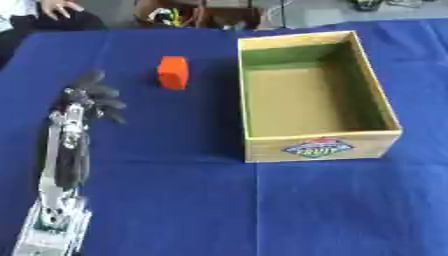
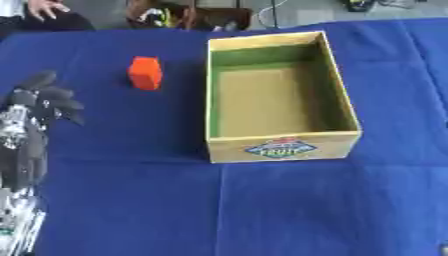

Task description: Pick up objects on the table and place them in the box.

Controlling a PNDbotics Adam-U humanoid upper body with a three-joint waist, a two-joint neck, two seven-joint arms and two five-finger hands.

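Reaching over the blue table [image 1: 175,200], the left hand [image 1: 94,97] hovers with relaxed fingers, holding nothing, near the orange block [image 1: 172,72] toward the far edge. It should close around the block's sides, then carry it right into the empty wooden box [image 1: 376,100].
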